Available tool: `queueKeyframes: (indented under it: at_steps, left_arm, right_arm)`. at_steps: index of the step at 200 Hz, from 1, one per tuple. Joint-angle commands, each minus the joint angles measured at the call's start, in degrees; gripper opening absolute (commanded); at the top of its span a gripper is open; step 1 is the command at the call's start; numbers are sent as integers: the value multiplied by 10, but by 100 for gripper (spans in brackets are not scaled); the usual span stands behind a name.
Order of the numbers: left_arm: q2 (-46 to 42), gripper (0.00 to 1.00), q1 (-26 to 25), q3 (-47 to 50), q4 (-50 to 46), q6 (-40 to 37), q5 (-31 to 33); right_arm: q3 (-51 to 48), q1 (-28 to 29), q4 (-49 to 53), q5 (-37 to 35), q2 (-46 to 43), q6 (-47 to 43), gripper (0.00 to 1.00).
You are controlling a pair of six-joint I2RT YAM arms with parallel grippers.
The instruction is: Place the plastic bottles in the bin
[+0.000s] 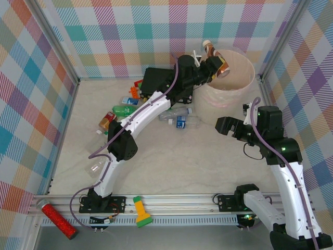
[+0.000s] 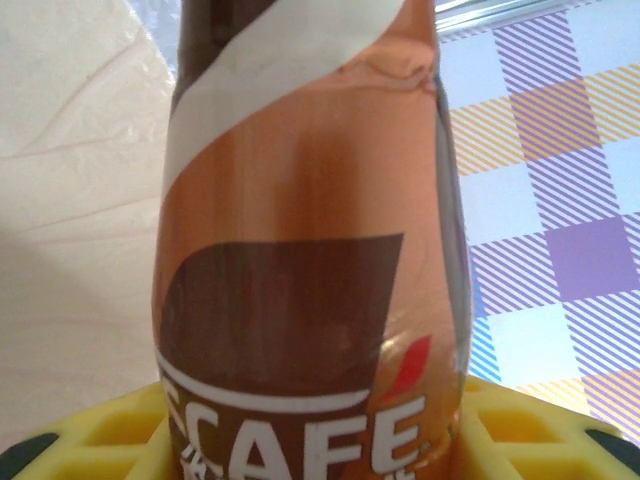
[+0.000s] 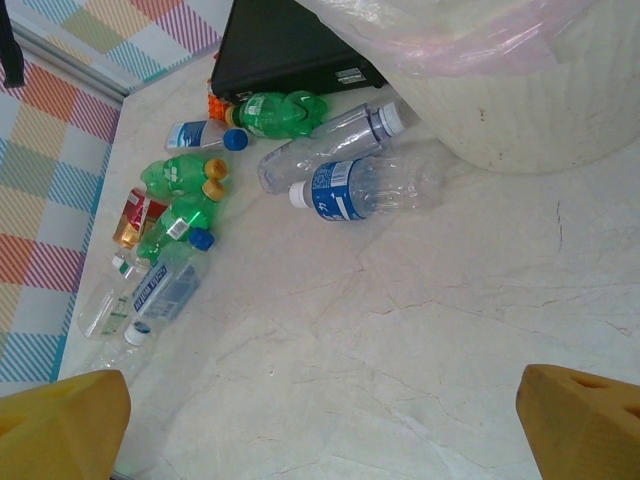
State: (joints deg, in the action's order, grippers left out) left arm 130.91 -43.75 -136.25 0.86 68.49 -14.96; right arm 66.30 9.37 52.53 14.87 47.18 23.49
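Left gripper is clamped on the brown-labelled bottle; we see it held tilted, cap end uppermost, over the bin at the rim nearest the black case. Up close, the bottle's sleeve is glossy copper-brown film with a white swirl, a dark brown panel and white block letters. Yellow gridded pads flank it low down. Right gripper hangs on the near side of the bin, close to its wall, jaws wide apart with nothing between them; its fingertips are blunt yellow wedges. The bin is a round pale bucket with a matte, lightly speckled wall and a thin translucent liner bunched over the rim. The other plastic bottles lie on the smooth marbled table on the case side of the bin. A clear crumpled bottle and a blue-labelled clear bottle lie just beside the bin's wall, and a green bottle lies against the case. Further from the bin we see a loose cluster of green, clear and blue-capped ones. We can't read the small labels.
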Motion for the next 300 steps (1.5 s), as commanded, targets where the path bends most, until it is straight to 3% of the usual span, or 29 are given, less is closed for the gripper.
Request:
queueKeyframes:
  at_steps: [1,38,70,86,111,139,148,173,300]
  left_arm:
    - [-11,53,-1,-10,32,12,-4]
    - [-17,75,-1,-10,17,5,-6]
    - [-22,75,0,-9,13,2,-4]
    - [-25,66,-1,-9,11,-1,-1]
    - [-25,66,-1,-9,9,1,1]
    - [-26,73,0,-8,6,3,0]
    - [-25,80,-1,-8,7,3,-1]
    - [-26,83,0,-8,4,9,-2]
    - [-45,81,-3,-9,-13,-7,-8]
  right_arm:
    - [-4,3,-7,-3,-3,-4,99]
    - [-8,3,-7,-3,-2,-3,99]
    - [-10,3,-5,-3,-7,-3,99]
    - [-10,3,-5,-3,-8,-3,99]
    - [-9,3,-5,-3,-9,-3,99]
    - [-11,3,-5,-3,-12,-2,99]
    - [-12,3,-4,-2,-12,-3,99]
    - [-12,3,-6,-2,-11,-3,99]
    - [-10,3,-9,1,-9,-3,99]
